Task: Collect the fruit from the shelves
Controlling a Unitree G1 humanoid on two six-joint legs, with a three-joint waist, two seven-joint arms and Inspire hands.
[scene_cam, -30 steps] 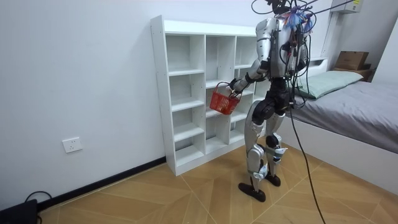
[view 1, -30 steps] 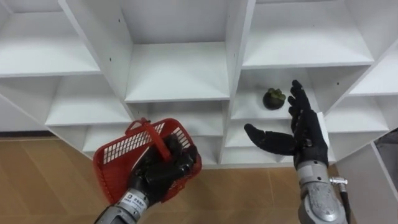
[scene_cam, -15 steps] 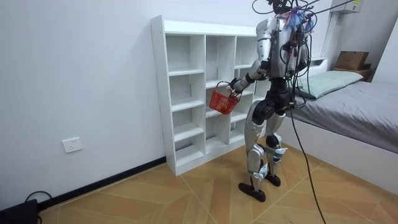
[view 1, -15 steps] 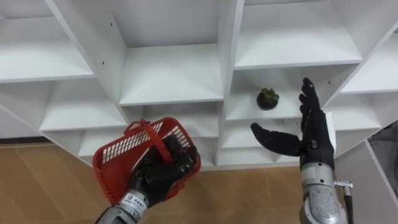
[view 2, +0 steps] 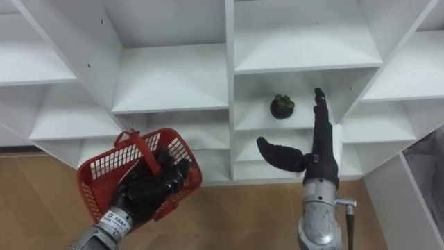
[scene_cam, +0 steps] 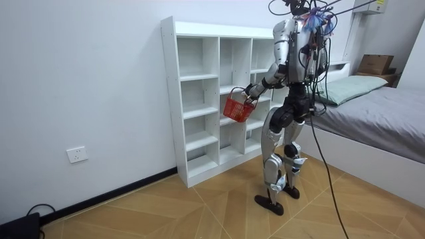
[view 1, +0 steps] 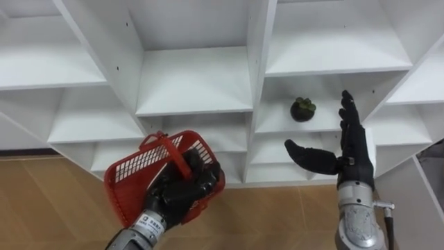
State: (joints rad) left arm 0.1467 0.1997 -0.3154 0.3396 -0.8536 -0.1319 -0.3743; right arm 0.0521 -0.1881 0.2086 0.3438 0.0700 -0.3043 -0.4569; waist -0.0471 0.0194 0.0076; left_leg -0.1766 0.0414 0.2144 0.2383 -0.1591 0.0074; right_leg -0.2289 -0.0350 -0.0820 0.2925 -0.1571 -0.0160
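Note:
A dark round fruit with a green top lies on a shelf in the white closet's right column. My right hand is open just in front of that shelf, a little to the right of the fruit and below it, fingers straight up and thumb stretched left, apart from the fruit. My left hand is shut on the red plastic basket, gripping its handle at the lower left. In the room view I stand facing the closet, holding the basket at waist height.
The other closet compartments in view hold nothing. Wooden floor lies below the closet. A bed stands behind me at the room view's right, with a cardboard box beyond it.
My right hand has shifted slightly right and turned edge-on in front of the fruit's shelf. The view has swayed a little. The basket hand has not moved.

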